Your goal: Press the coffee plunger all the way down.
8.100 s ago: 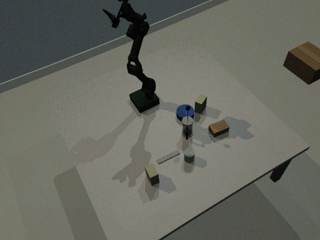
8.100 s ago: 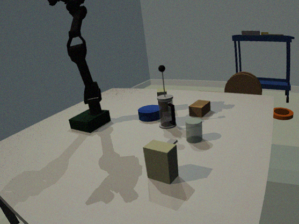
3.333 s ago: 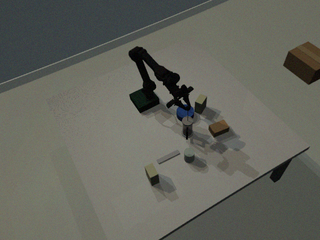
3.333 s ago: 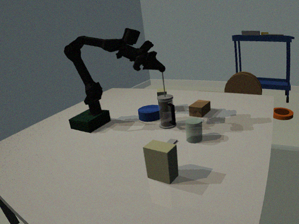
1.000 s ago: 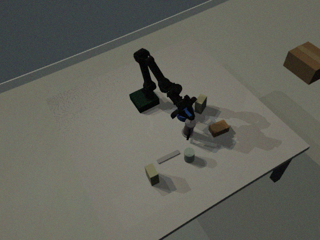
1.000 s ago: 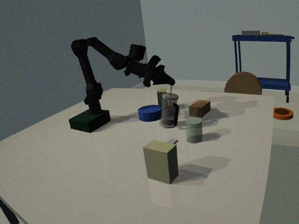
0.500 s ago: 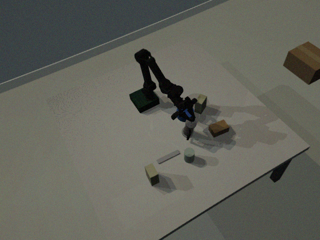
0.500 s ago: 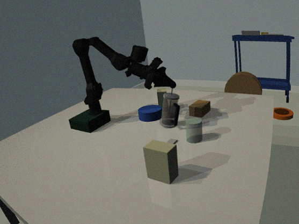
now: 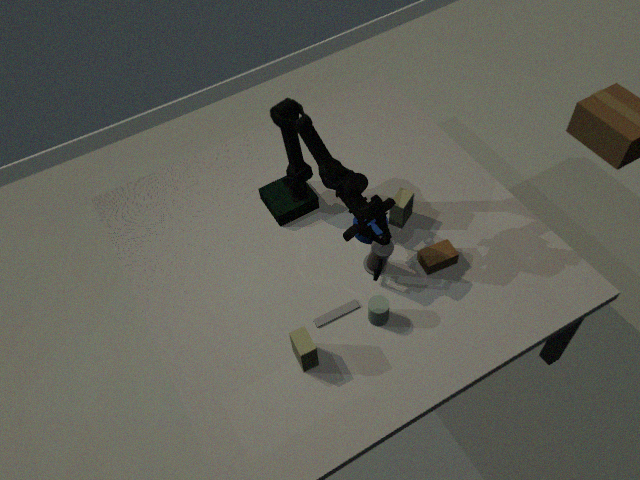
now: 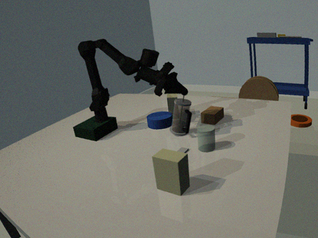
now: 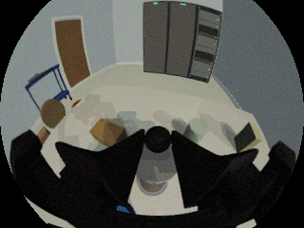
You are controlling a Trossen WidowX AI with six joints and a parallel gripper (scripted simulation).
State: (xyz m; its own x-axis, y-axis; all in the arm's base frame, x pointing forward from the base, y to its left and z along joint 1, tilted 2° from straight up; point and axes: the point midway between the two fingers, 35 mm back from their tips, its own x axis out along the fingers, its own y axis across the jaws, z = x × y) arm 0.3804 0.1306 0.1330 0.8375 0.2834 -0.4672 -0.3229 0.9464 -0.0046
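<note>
Above the tilted press (image 10: pixel 180 116), gripper (image 10: pixel 182 91) clamps plunger knob (image 11: pixel 156 139).

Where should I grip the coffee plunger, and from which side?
On the round knob topping its thin rod, coming from above with a finger on either side; the rod is too slim to pinch well. The gripper is shut on that knob. The press looks tilted, so push along the rod, not straight down.

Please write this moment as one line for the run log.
tool: shut on plunger knob | plunger: rod nearly all in | coffee press: tilted, not upright | release: not yet done
</note>
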